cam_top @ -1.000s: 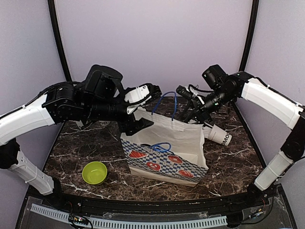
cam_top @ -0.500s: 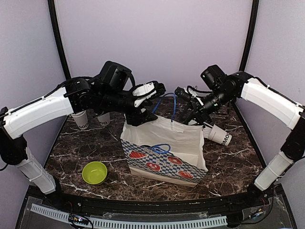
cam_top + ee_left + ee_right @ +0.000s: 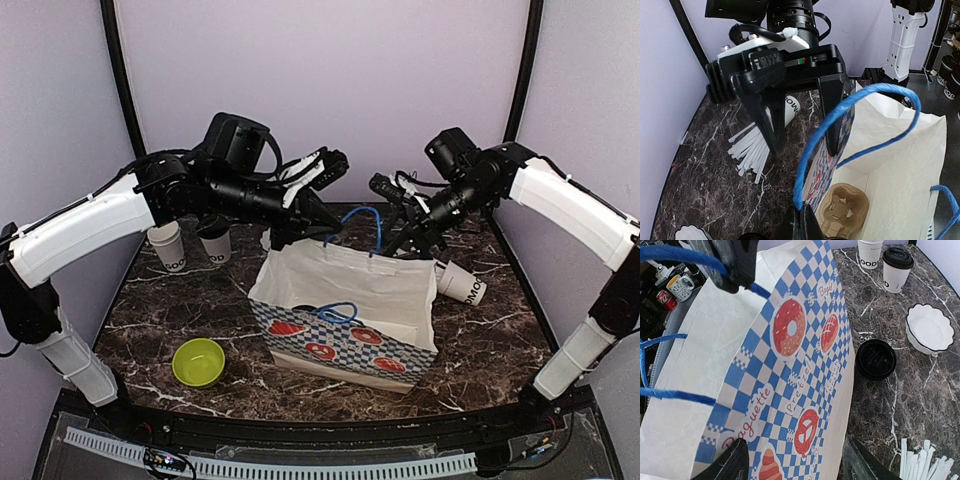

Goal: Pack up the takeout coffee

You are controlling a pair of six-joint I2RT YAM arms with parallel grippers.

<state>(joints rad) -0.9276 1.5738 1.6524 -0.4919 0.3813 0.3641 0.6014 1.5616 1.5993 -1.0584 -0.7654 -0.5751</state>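
Observation:
Two takeout coffee cups stand at the back left: one with a black lid (image 3: 215, 240) (image 3: 897, 270), one showing a white rim (image 3: 168, 245) (image 3: 870, 251). A loose black lid (image 3: 875, 359) lies on the marble beside the blue-checked paper bag (image 3: 340, 330). My left gripper (image 3: 325, 230) (image 3: 802, 226) is shut on the bag's rear blue handle (image 3: 840, 115), holding it up. My right gripper (image 3: 408, 238) (image 3: 797, 465) is open, its fingers both behind the bag's rear wall (image 3: 800, 365). A brown cardboard cup carrier (image 3: 845, 210) lies in the bag's bottom.
A white cup (image 3: 460, 282) lies on its side at the right, its white straws (image 3: 752, 147) (image 3: 920, 460) fanned over the marble. A white scalloped bowl (image 3: 930, 330) sits behind the bag. A green bowl (image 3: 198, 361) is at the front left.
My left gripper has closed on the rear blue handle. My right gripper has barely moved.

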